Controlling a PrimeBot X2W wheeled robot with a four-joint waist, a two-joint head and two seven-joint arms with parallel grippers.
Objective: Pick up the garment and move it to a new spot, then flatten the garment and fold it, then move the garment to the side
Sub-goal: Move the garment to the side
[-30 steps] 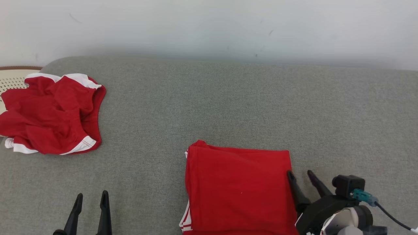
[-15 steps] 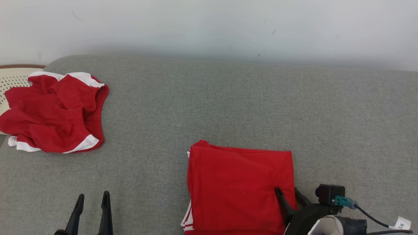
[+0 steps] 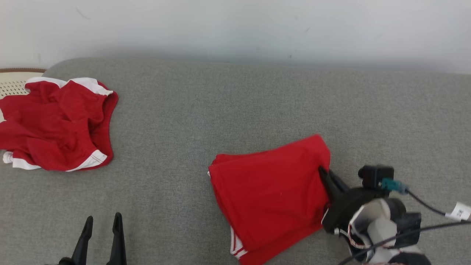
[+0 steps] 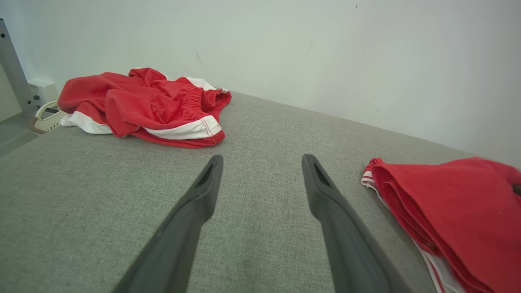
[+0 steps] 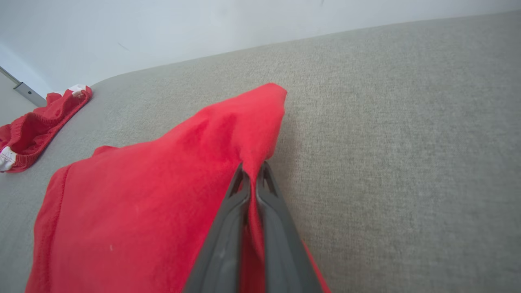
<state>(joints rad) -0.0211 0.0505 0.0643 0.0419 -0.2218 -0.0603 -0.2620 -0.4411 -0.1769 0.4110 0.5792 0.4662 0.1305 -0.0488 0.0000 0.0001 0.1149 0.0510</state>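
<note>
Folded red garment point(image 3: 272, 191) lies on the grey fabric surface point(image 3: 228, 110), close to its near edge and right of centre. It sits skewed, with its far right corner pointing toward the wall point(image 3: 235, 25). White stripes show at its near left corner, where the stacked layers end. Right gripper point(image 5: 252, 171) is at the garment's right edge. In the right wrist view its two dark fingers point(image 5: 228, 228) are pressed together with a ridge of red cloth pinched between them. The cloth rises into this pinch, so the right edge is lifted off the surface; how much of the rest still lies flat cannot be told. A small black camera point(image 3: 375, 175) and a cable with a white tag point(image 3: 460, 211) sit on the right wrist. Left gripper point(image 3: 103, 218) hovers near the near edge at the left, well apart from the folded garment. Its fingers are spread wide with only grey fabric between them. A second red garment point(image 3: 55, 125), crumpled and trimmed in white, lies at the far left edge. It partly overlaps a cream perforated basket point(image 3: 14, 79) beside the surface.
</note>
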